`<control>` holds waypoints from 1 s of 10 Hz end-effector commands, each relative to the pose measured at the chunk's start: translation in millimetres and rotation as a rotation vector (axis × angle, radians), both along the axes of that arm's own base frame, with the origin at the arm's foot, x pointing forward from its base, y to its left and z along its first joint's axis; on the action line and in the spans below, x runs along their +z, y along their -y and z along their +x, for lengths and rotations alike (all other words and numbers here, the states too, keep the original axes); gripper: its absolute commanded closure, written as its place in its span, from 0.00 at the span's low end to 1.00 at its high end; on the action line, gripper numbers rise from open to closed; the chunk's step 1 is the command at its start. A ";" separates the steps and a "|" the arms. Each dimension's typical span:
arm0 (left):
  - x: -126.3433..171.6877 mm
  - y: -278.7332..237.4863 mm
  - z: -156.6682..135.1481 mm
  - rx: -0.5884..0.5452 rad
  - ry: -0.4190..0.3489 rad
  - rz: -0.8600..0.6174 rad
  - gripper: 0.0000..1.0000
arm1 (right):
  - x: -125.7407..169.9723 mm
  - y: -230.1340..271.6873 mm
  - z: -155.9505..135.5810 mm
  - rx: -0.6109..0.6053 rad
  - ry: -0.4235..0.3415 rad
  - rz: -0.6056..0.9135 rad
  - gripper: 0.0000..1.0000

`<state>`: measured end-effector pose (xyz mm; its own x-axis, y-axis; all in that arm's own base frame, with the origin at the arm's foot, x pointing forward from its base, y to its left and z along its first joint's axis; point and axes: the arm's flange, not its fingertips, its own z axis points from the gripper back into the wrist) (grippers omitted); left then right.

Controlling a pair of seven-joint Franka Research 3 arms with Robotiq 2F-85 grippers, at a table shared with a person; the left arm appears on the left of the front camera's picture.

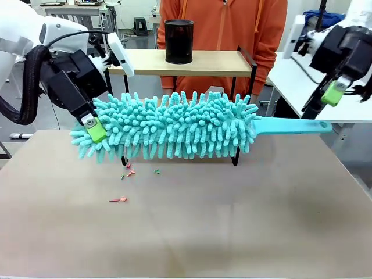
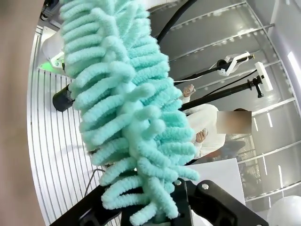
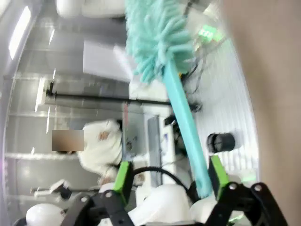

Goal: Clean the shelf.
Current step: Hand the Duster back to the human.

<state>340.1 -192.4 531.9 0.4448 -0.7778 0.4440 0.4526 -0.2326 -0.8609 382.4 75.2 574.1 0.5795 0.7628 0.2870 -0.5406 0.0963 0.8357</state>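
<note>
Two tools are at work. The left tool (image 1: 93, 127) is clamped on the fluffy tip of a teal duster (image 1: 174, 125), at nine o'clock in the front view; its wrist view shows the soft strands bunched between its black fingers. The right tool (image 1: 333, 93), at two o'clock, has its green pads spread apart; in its wrist view the duster handle (image 3: 186, 122) runs down between the open fingers, close beside one pad (image 3: 217, 170), but I cannot tell if it touches.

The duster hangs level in front of the shelf (image 1: 192, 63), which stands on the worktop (image 1: 232, 221) at twelve o'clock, before a person in orange (image 1: 224, 26). A black cup (image 1: 178, 40) sits on its top board. Small crumbs (image 1: 128, 171) lie on the worktop at seven o'clock of the shelf.

The shelf looks light and stiff, likely to slide or tip under a hard sweep; the thin metal frame is the place to steady it.
</note>
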 end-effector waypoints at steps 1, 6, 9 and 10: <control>0.7 -18.1 3.5 -0.017 0.016 -0.025 1.00 | -5.5 36.6 -8.9 -0.202 0.088 0.090 0.00; -3.2 -65.9 16.9 0.045 -0.009 -0.028 1.00 | -68.3 171.5 -54.8 -1.040 -0.064 0.354 0.00; -0.5 -82.2 20.5 0.108 -0.006 -0.059 1.00 | -122.7 188.2 -88.8 -1.142 -0.194 0.415 0.00; -1.1 -85.8 22.1 0.122 -0.011 -0.066 1.00 | -105.3 205.0 -72.2 -1.068 -0.147 0.341 0.00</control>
<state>363.4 -108.7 527.0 0.5386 -0.7099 0.4538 0.4595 -0.2039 -0.8644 295.9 -126.1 443.7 0.9271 -0.3040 0.2191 -0.1757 0.1639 0.9707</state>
